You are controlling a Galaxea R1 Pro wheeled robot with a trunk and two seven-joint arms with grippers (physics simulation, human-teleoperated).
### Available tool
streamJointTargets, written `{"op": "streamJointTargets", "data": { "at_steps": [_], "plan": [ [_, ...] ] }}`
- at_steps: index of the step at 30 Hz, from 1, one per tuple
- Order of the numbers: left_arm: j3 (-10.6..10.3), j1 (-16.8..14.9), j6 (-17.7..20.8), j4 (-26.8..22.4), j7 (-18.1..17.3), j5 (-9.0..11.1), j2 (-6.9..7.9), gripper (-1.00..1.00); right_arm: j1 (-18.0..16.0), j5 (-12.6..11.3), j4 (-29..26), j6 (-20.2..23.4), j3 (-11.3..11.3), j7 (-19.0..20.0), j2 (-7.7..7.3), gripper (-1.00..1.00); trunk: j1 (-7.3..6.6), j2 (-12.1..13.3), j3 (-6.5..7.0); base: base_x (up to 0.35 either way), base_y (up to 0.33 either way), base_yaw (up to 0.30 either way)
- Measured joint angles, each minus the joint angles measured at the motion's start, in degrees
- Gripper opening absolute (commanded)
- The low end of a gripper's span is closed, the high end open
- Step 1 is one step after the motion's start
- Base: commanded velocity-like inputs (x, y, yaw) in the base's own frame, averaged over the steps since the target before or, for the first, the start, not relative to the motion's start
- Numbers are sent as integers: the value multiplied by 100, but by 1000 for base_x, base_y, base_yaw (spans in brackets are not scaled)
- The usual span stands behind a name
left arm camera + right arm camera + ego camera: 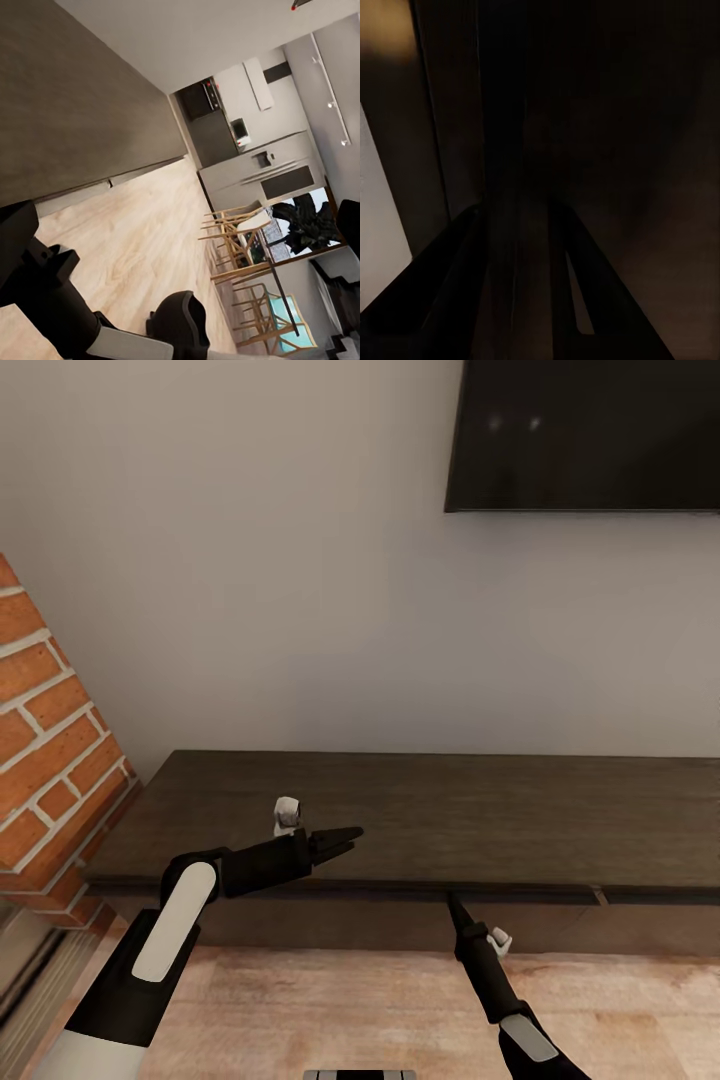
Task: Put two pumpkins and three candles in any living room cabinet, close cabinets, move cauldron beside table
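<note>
1. The right gripper (452, 901) pokes its tip against the underside lip of the cabinet (420, 815), apparently at a drawer front; whether its fingers are parted I cannot tell
2. The left gripper (345, 840) hangs over the cabinet top, fingers slightly released, holding nothing
3. By my reading, stowing the pumpkins and candles is not finished

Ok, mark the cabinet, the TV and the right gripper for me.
cabinet (520, 810): head view, bare dark wooden top.
TV (590, 435): head view, black screen on the wall.
right gripper (452, 901): head view, fingertips at the cabinet's front edge.
</note>
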Motion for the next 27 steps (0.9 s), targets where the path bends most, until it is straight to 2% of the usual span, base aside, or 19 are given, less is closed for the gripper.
{"op": "streamJointTargets", "data": {
  "at_steps": [17, 22, 27],
  "plan": [
    [0, 0, 0, 0, -3, 0, 0, 100, 0, -11, 78, 0, -10, 110, 0, -100, 0, 0, 0, -3, 0, 0],
    [0, 0, 0, 0, -2, 1, 0, 100, 1, 9, -76, 0, 14, -108, 0, -100, 1, 0, 0, -88, 0, 0],
    [0, 0, 0, 0, 3, 1, 0, 100, 1, 12, -76, 0, 16, -106, 0, -100, 1, 0, 0, -103, 0, 0]
  ]
}}
